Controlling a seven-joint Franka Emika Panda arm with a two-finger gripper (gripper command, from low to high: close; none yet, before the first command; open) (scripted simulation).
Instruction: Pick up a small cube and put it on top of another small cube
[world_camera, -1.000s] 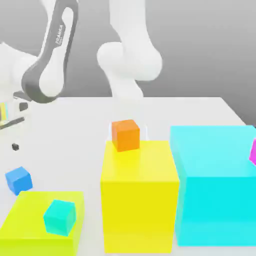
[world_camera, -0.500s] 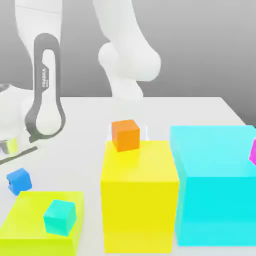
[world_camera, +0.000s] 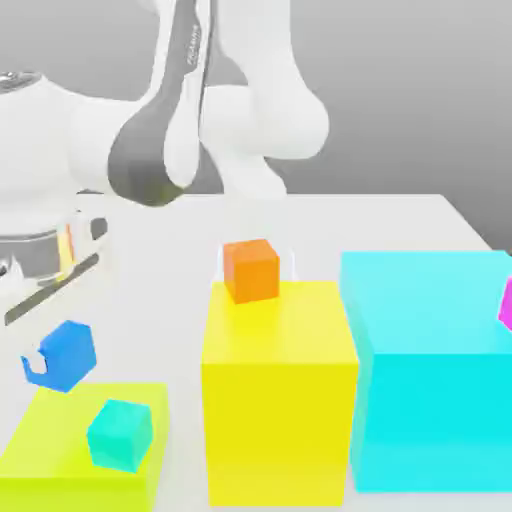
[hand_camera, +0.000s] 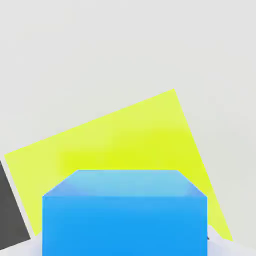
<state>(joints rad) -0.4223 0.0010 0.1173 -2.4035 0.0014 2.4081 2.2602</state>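
Observation:
The small cube (world_camera: 65, 352), plain bright blue, hangs tilted just above the table at the exterior view's left, beside the low lime block (world_camera: 50, 470). My gripper (world_camera: 42, 366) is shut on it, and the white hand (world_camera: 40, 255) reaches down to it from above. In the hand view the small cube (hand_camera: 125, 220) sits close up between the fingers, with the lime block (hand_camera: 130, 145) behind it and a dark patch (hand_camera: 10, 210) at the left edge. A small teal cube (world_camera: 120, 434) rests on the lime block. A small orange cube (world_camera: 250, 269) sits on the big yellow block (world_camera: 280, 390).
A big cyan block (world_camera: 430, 370) stands to the exterior view's right of the yellow one, with a magenta piece (world_camera: 506, 303) at the frame edge. The arm's white base (world_camera: 260, 130) rises at the back of the white table (world_camera: 150, 290).
The arm swung over from the left and the gripper went from open to shut on the blue cube. The cube left the table, rose a little and tilted.

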